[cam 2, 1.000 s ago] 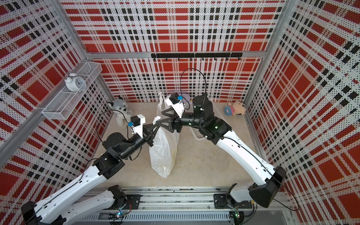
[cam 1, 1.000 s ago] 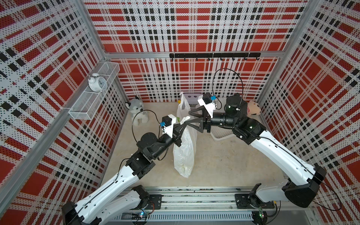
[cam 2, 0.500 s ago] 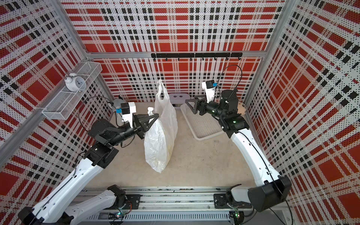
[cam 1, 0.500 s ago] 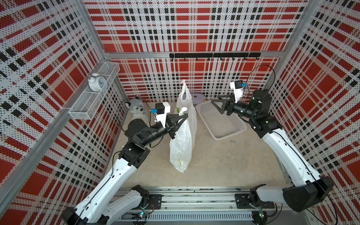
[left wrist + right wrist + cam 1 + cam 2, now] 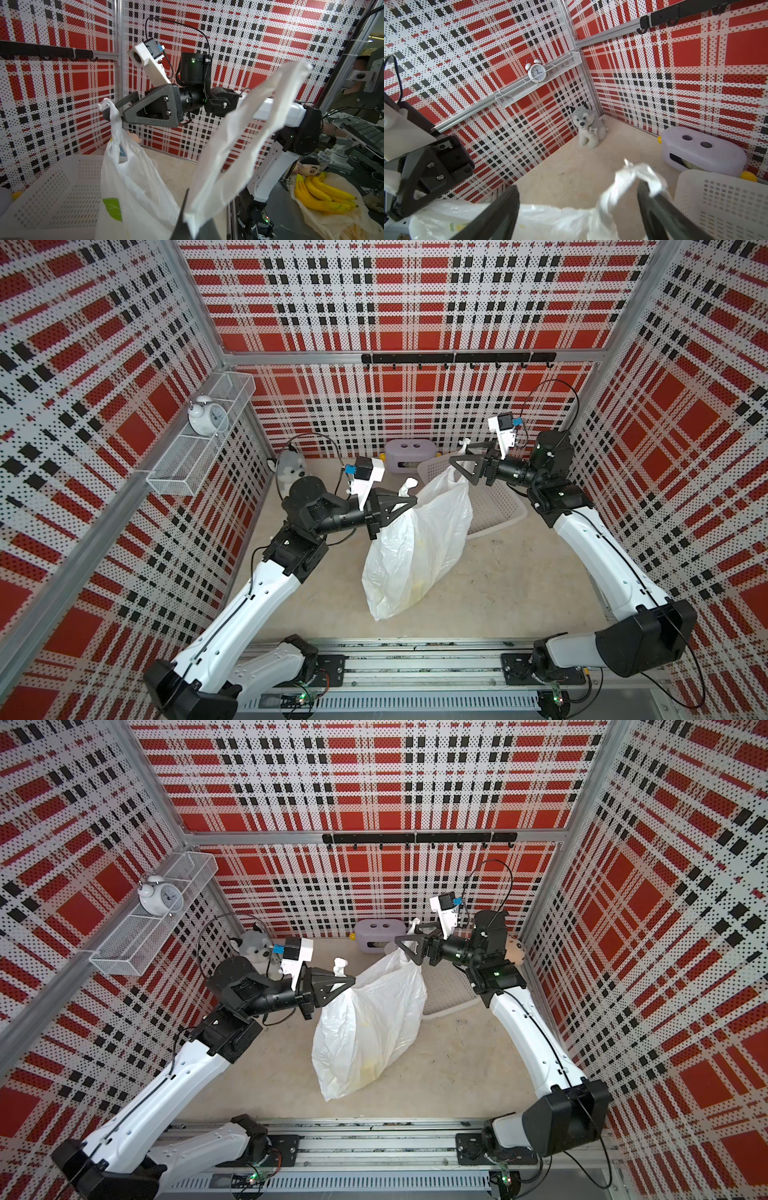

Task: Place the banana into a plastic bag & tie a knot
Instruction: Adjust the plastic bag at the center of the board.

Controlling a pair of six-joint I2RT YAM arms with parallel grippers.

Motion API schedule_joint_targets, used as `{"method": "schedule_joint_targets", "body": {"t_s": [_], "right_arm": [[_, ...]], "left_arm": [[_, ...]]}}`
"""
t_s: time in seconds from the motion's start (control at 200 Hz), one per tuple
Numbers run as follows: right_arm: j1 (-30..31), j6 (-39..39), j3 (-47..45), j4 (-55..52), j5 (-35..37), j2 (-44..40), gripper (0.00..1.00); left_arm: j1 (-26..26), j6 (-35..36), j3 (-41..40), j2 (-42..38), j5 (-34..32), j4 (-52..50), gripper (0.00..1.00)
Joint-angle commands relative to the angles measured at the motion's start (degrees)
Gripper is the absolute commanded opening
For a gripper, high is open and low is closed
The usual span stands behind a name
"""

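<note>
A: Any writing you can read?

B: Nothing clearly. The clock (image 5: pixel 537 71), on the shelf (image 5: pixel 529 89) far ahead of the right gripper (image 5: pixel 577 190) and above it, has dark numerals round its dial, too small to read. In both top views it is smaller still.

A: The husky?

B: The husky (image 5: pixel 588 126), in the corner ahead of that gripper, wears a bone-shaped tag (image 5: pixel 592 130) with small dark lettering; I cannot make it out.

A: And the bag?

B: The bag (image 5: pixel 133 187) shows a blue patch (image 5: pixel 122 152) just under the right gripper, no letters legible there, and a green print (image 5: pixel 113 208) farther down: a picture only, no words.
</note>
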Motion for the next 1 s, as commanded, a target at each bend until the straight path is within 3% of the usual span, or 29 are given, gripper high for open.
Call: {"method": "schedule_joint_targets", "body": {"t_s": [0.0,0.431,0.997], "right_arm": [[-1.1,1.9,0.2,3.8,-3.5,1.3,0.87],[-2.6,2.6,0.3,1.7,3.3,0.8,0.86],[-2.7,9.7,3.5,9.7,-8.8,6.1,0.82]], "left_arm": [[0.5,0.6,1.6,-0.5,2.3,0.1,0.00],[0.7,1.0,0.5,-1.6,3.2,-0.1,0.00],[0.8,0.5,-0.5,-2.4,3.9,0.9,0.00]]}}
